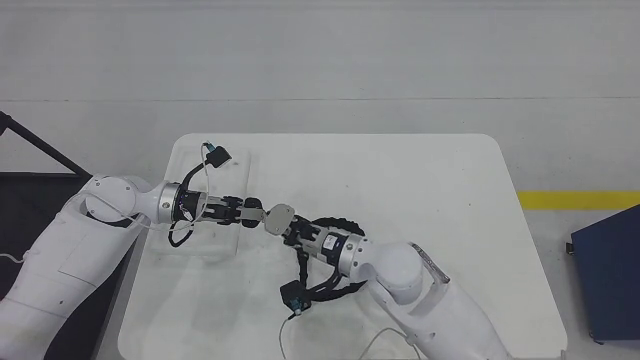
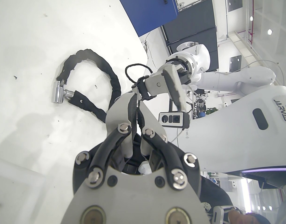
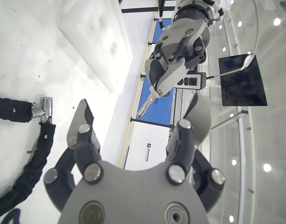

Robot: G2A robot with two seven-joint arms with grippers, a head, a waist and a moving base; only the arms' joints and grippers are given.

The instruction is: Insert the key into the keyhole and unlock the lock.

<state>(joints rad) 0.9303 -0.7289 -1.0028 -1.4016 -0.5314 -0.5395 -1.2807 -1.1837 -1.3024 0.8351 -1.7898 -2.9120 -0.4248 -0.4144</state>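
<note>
Foam tray (image 1: pixel 215 195) on left part of table (image 1: pixel 430 190). Next we see left gripper (image 3: pixel 158 87), clamped tight on head of key (image 3: pixel 146 104), blade pointing at right gripper (image 1: pixel 280 218). That one gapes wide, holding nothing. Chain lock (image 2: pixel 57 93) lies flat on table near grippers, apart from key; keyhole we cannot make out.

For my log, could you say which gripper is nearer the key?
Left. The left gripper is shut on the key; the right gripper is open, apart from it.
</note>
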